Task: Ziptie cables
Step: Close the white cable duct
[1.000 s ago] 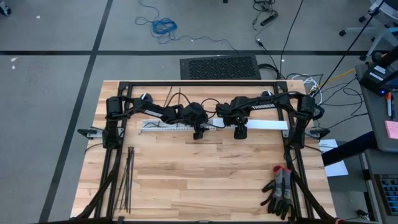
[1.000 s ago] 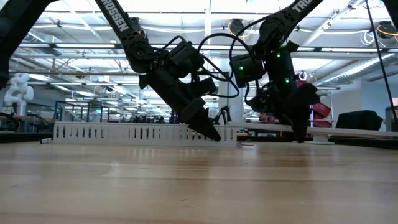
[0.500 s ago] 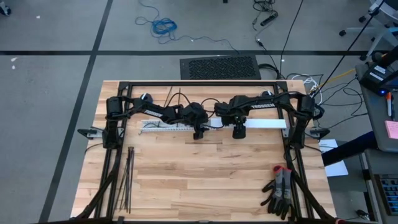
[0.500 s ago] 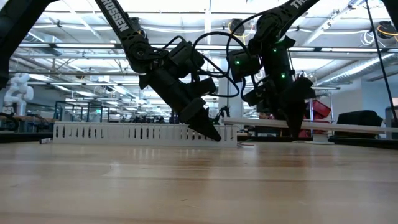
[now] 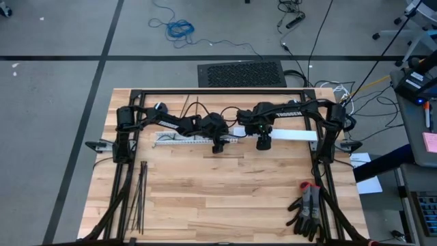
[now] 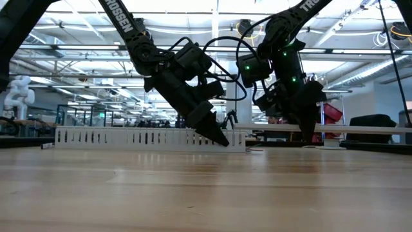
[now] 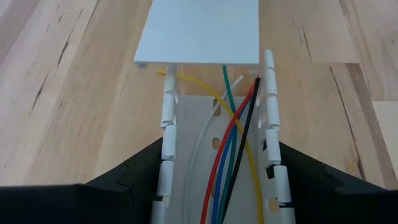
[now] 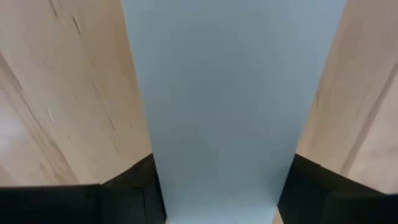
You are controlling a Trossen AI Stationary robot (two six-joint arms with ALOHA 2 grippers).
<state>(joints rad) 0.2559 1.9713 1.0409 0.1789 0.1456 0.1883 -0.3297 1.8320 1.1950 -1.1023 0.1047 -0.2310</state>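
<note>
Thin black zipties point(image 5: 140, 195) lying parallel near table's left edge, coloured cables point(image 7: 231, 162) inside white channel

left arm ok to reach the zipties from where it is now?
Probably yes, but not right away. The zipties lie bare on the table's left side, with open wood between. The left gripper, though, straddles the white slotted channel and must let go first.

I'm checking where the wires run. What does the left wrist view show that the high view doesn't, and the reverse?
Only the left wrist view: coloured wires lying inside the white slotted channel, most ending short of the flat white cover.

Only the high view: black zipties near the table's left edge, dark gloves at the right, and the right claw over the cover.

Both: channel, cover, wooden table and the left claw at the channel.
</note>
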